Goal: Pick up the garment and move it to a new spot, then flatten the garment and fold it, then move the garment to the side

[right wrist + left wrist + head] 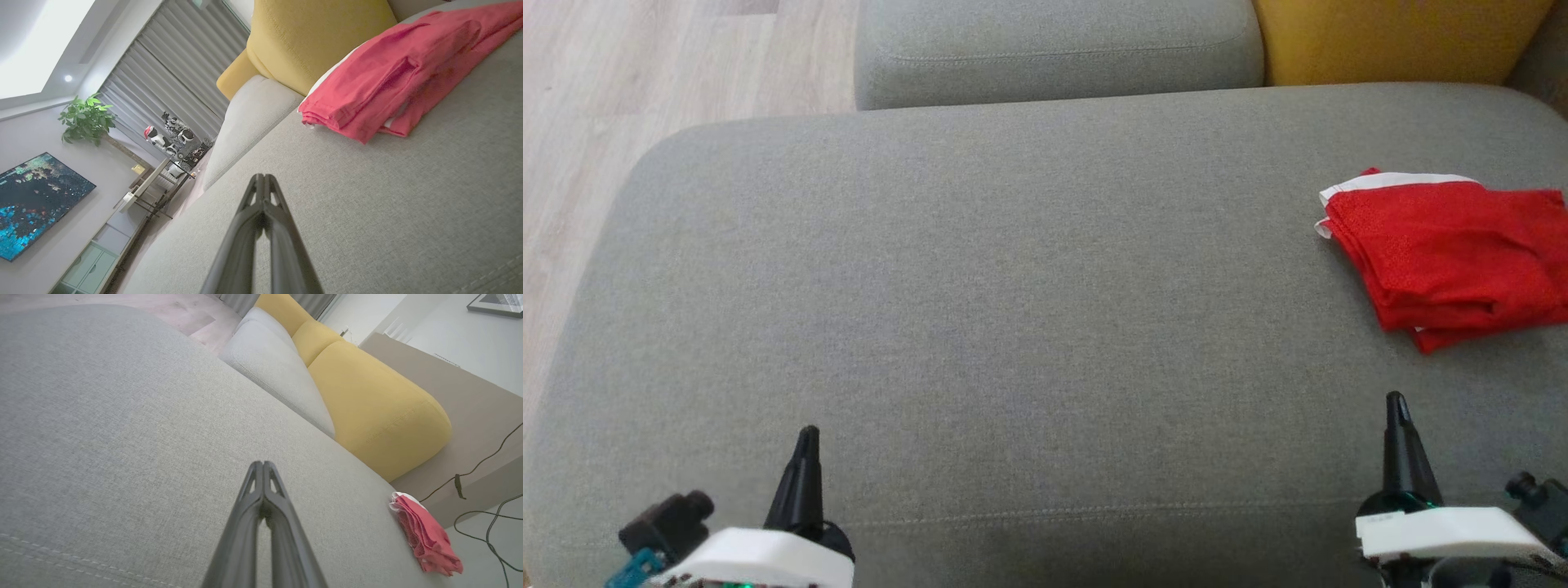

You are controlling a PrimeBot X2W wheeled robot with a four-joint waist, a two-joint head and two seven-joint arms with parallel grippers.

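both grippers are shut and empty: the left gripper [806, 437] sits over the near left part of the grey seat cushion [1013, 286], its two long dark fingers pressed together into one narrow point, and the right gripper [1396, 402] stands closed the same way over the near right part. the red garment [1445, 253] lies at the cushion's right edge, in its far half, beyond the right gripper and well apart from the left one; its right side runs out of the head view. it is laid up as a low, roughly rectangular stack of several layers, with a white band showing at its far left corner and the layer edges stepped along its near side. the cloth looks thin, with a fine dimpled, mesh-like knit, so i judge it light, limp and not at all fragile. taken by the top layer alone it would probably peel open and sag. a better hold would be a pinch through the whole stack at the tidy left edge, where the folds are bunched, or one grip at each end of that edge. the cushion is a coarse woven fabric, soft and rounded at its corners, with a stitched seam along the near edge. that weave would likely catch and rumple the knit if dragged, so lifting seems safer. behind the far edge sit a grey back cushion [1054, 49] and a mustard yellow cushion [1388, 41], and pale wood-plank floor [645, 82] lies past the left edge.
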